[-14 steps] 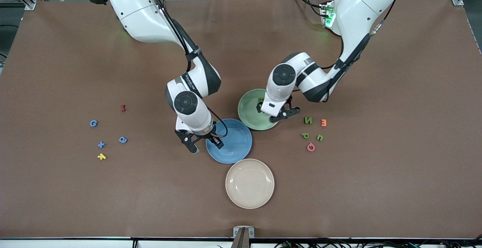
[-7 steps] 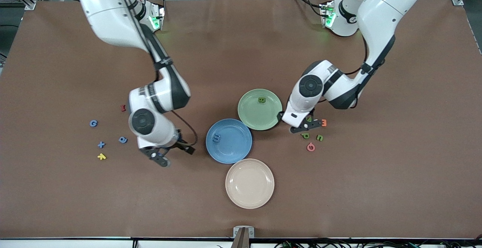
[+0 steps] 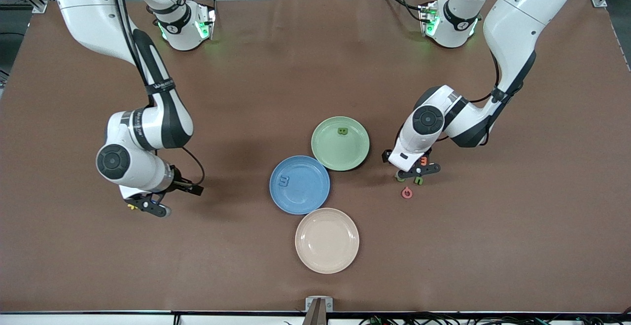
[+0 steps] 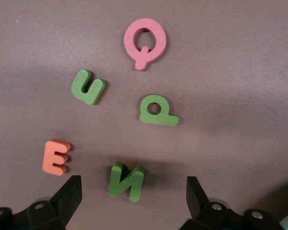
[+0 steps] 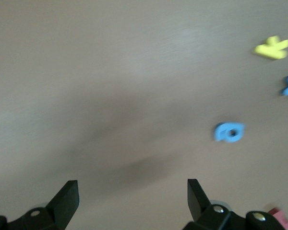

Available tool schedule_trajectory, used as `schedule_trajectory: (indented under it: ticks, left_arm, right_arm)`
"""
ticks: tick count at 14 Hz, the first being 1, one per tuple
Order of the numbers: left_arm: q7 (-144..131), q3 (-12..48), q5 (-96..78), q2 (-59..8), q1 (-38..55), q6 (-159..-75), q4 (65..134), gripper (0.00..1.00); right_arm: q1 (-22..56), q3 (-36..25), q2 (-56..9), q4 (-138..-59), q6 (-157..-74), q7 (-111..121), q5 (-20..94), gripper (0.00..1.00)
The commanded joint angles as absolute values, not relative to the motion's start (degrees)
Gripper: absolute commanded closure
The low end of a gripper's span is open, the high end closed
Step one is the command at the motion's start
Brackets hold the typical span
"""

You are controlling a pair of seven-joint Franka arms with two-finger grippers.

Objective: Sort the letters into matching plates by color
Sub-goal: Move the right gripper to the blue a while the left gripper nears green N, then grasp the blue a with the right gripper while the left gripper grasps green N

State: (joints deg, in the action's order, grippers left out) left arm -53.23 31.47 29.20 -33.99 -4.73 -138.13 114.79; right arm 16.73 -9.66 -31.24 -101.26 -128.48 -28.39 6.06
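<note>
Green N (image 4: pixel 126 180) under open left gripper (image 4: pixel 133 195), right gripper (image 5: pixel 133 197) spread near blue letter (image 5: pixel 229 132)

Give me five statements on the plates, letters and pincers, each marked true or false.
1. The blue plate holds one blue letter. True.
2. The green plate holds three green letters. False: it holds only one green letter.
3. The cream plate holds a pink letter. False: it holds nothing; the pink letter lies on the table.
4. The left pincer is open over the green N. True.
5. The right pincer grips a blue letter. False: it is open and holds nothing.
</note>
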Motion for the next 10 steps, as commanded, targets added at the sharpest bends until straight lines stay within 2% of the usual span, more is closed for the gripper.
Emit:
schedule_trajectory:
  ticks: [1,5,8,10]
  left_arm:
    - [-53.0,32.1,30.5,-32.4,-5.9,-140.4,117.8,0.04]
    - [-52.9,32.0,31.4,-32.9,-6.8,-143.6,119.5,0.07]
    - [-53.0,32.1,32.6,-33.0,-7.6,-143.7,119.6,0.16]
    - [-53.0,32.1,32.6,-33.5,-7.7,-144.0,119.5,0.26]
  right_arm:
    - [15.4,-12.2,-28.4,-109.1,-135.4,-26.7,5.4,0.00]
    - [9.9,-12.1,-29.3,-109.4,-138.2,-20.8,5.4,0.00]
    - [8.4,-12.1,-30.6,-111.3,-143.2,-18.2,5.4,0.00]
    - [8.5,-12.0,-31.7,-111.7,-145.2,-18.2,5.7,0.00]
